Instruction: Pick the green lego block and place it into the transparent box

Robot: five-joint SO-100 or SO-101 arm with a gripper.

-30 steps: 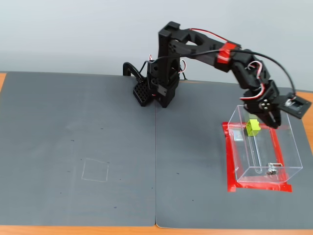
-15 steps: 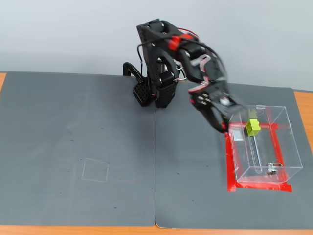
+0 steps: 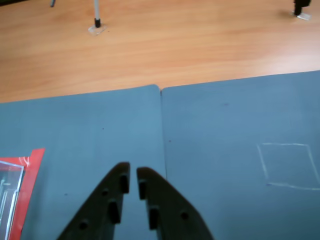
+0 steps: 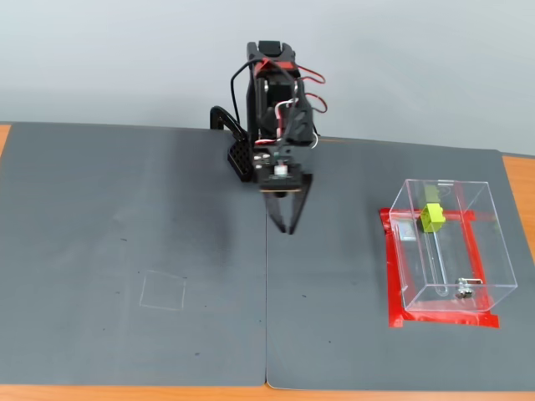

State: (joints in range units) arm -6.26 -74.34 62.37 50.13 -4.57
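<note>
The green lego block point(image 4: 431, 217) sits inside the transparent box point(image 4: 499, 261), near its far wall, in the fixed view. The box stands on the right of the grey mat, edged by red tape point(image 4: 391, 276). Only a corner of the box point(image 3: 9, 187) shows at the left edge of the wrist view, and the block is out of that view. My gripper point(image 4: 288, 227) point(image 3: 133, 172) hangs over the mat's middle seam, well left of the box in the fixed view. Its jaws are together with only a thin gap and hold nothing.
Two grey mats point(image 4: 125, 234) meet at a centre seam point(image 3: 162, 130) on a wooden table point(image 3: 175, 45). A faint chalk square point(image 4: 163, 291) point(image 3: 290, 165) is drawn on the mat. Stand feet point(image 3: 97, 26) rest on the wood beyond the mats.
</note>
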